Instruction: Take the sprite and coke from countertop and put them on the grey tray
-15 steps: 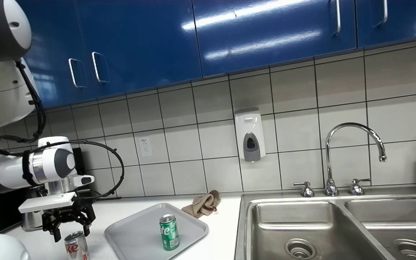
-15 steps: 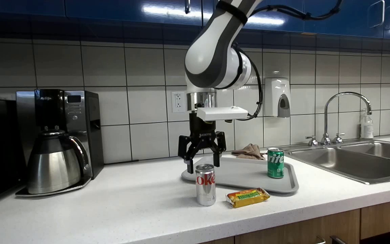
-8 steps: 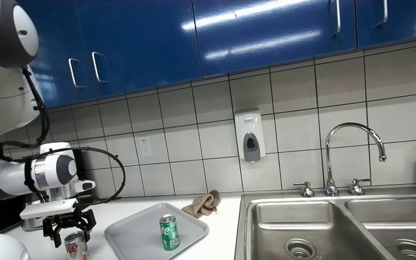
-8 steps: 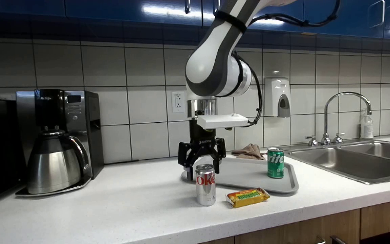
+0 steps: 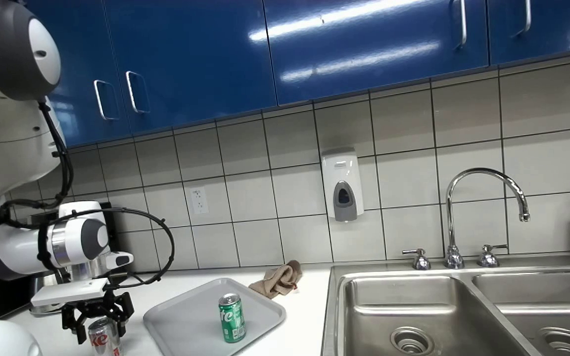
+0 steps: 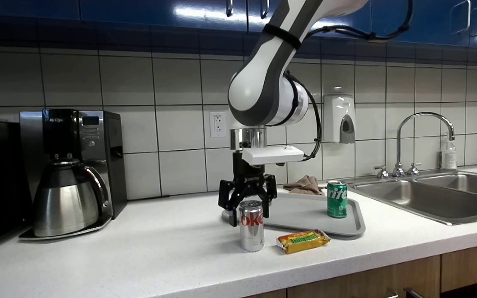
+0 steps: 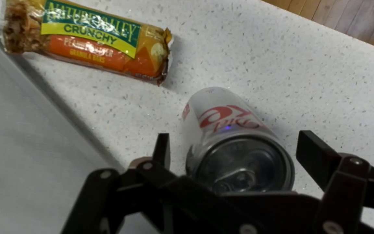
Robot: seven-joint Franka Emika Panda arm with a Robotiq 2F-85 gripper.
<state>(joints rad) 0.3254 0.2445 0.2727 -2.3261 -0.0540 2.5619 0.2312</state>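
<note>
Gripper (image 5: 101, 334): in an exterior view we see it at the end of the arm (image 5: 74, 242), pointing down and straddling the upper part of the Coke (image 5: 105, 342).
Sprite (image 5: 232, 319): here we find the green can upright on the tray (image 5: 186, 311), toward one edge.
Cloth (image 5: 279, 279): we see it brown and crumpled on the counter (image 5: 309, 291), just beside the tray.
Sink (image 5: 335, 311): we have two steel basins set into the counter, with a curved faucet (image 5: 451, 222) behind them.
Dispenser (image 5: 343, 185): we see it fixed to the tiled wall (image 5: 253, 195), below the blue cabinets (image 5: 191, 54).
Coke: in an exterior view we see the whole can, silver with red letters, upright on the counter, outside the tray and apart from the Sprite.
Bar (image 6: 302, 241): we find it in its wrapper, lying near the Coke and just in front of the tray.
Coffee maker (image 6: 91, 151): we see it well apart from both cans, its steel carafe (image 6: 66, 209) in place.
Fingers (image 7: 317, 156): in the wrist view we see them spread apart, one to each side of the Coke, with a gap showing between can and finger on both sides.
Lid (image 7: 242, 162): we look down on its pull tab.
Tray: we see its edge slant past the Coke, a strip of counter between the two.
Floor (image 7: 352, 19): past the counter's edge we see wooden boards.
</note>
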